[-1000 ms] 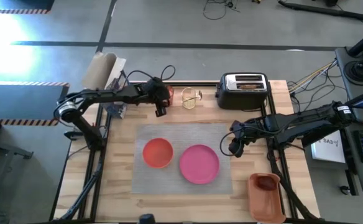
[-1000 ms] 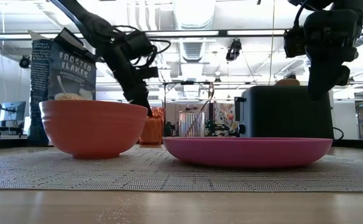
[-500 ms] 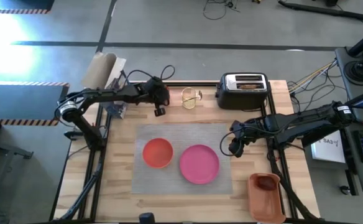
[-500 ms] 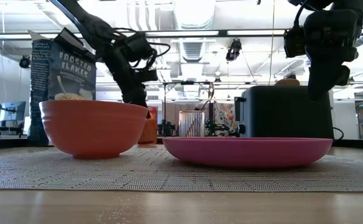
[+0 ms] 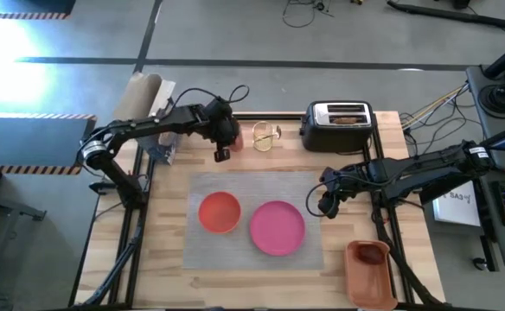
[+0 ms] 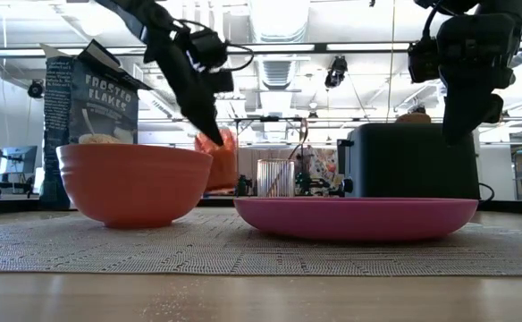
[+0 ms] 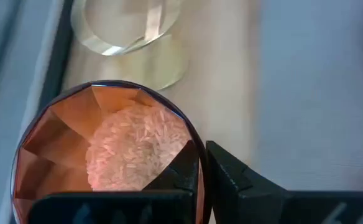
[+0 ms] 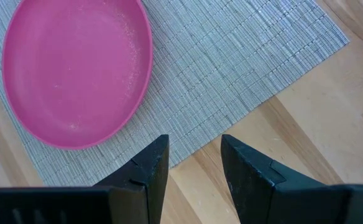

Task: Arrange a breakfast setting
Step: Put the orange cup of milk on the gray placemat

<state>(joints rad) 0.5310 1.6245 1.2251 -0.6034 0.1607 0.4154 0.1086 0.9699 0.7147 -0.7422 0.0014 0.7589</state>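
The wooden counter (image 5: pixel 170 259) carries the grey placemat (image 5: pixel 309 186) across its middle; the black-and-silver toaster (image 5: pixel 337 126) stands at the far edge, with a brown toast slice (image 5: pixel 346 119) showing in its slot, and a cereal box (image 6: pixel 89 94) stands at the far left corner; the orange rectangular bin (image 5: pixel 371 275) sits at the near right corner, holding something dark red that cannot be made out clearly.

On the placemat the round pink plate (image 5: pixel 277 228) lies right of centre, and the smaller orange-red bowl (image 5: pixel 219 212) sits just beside it on the left, the two not touching in the high view; a clear glass (image 5: pixel 266 136) with a spoon in it stands on the bare wood between the toaster and the left arm.

The left pincer (image 5: pixel 221 154) is closed on the rim of the small orange-pink glass (image 6: pixel 221 159), one finger inside and one outside; the low view shows the glass held clear of the counter, above the far edge of the placemat, behind the bowl; the wrist view shows pale grains heaped inside it.

The right pincer (image 8: pixel 192 167) hangs with its fingers apart and empty over the right edge of the placemat, just beside the plate.
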